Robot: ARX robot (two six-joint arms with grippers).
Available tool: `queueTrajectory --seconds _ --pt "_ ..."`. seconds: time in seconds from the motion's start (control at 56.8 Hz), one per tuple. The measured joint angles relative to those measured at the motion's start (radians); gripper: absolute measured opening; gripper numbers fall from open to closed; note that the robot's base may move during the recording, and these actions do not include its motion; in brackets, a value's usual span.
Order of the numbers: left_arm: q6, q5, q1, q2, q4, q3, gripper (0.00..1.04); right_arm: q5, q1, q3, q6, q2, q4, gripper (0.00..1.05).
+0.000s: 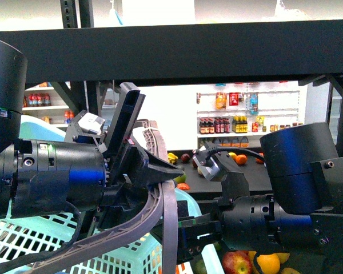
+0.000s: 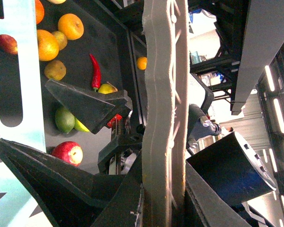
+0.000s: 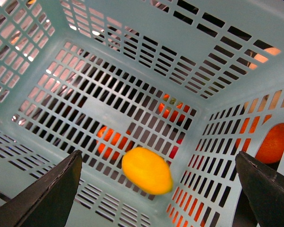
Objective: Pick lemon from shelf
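Observation:
The lemon (image 3: 147, 170), bright yellow and oval, lies loose and slightly blurred inside the pale turquoise basket (image 3: 109, 94), close to its slatted floor and a side wall. My right gripper (image 3: 157, 156) is open above it, its dark fingers (image 3: 42, 198) wide on either side and clear of it. In the front view the right gripper (image 1: 188, 231) reaches into the basket (image 1: 23, 242), and the lemon is hidden there. My left gripper (image 1: 143, 171) is shut on the grey basket handle (image 1: 160, 211), also in the left wrist view (image 2: 163, 94). The black shelf deck (image 1: 188, 57) spans overhead.
On the dark lower deck (image 2: 109, 42) lie oranges (image 2: 70, 26), a red chili (image 2: 95, 71), a green fruit (image 2: 64, 118) and a red apple (image 2: 68, 152). An apple (image 1: 236, 262) and an orange (image 1: 268, 264) sit below my right arm. White store shelves with bottles (image 1: 228, 124) stand behind.

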Motion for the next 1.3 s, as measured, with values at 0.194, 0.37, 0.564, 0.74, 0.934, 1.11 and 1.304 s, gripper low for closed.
queueTrajectory --seconds 0.194,0.37,0.564,0.74,0.934,1.11,1.304 --pt "-0.003 0.003 -0.001 0.0 0.0 0.0 0.13 -0.018 -0.011 -0.002 0.033 -0.007 0.01 0.97" --pt "-0.006 0.006 -0.001 0.0 0.0 0.002 0.13 -0.056 -0.084 -0.014 0.096 -0.063 0.055 0.97" --pt "-0.008 0.003 -0.001 0.001 0.0 0.002 0.13 -0.067 -0.253 -0.009 0.122 -0.112 0.068 0.97" --pt "-0.006 0.003 -0.001 0.002 0.0 0.002 0.13 -0.054 -0.333 0.008 0.015 0.003 0.065 0.97" --pt "-0.007 0.005 -0.001 0.002 0.0 0.002 0.13 -0.011 -0.333 0.066 -0.247 0.242 0.028 0.97" --pt "-0.006 0.003 -0.001 0.002 0.0 0.002 0.13 0.005 -0.299 0.144 -0.547 0.452 0.019 0.97" --pt "-0.006 0.003 -0.001 0.002 0.0 0.002 0.13 0.0 -0.252 0.323 -0.806 0.645 -0.05 0.97"
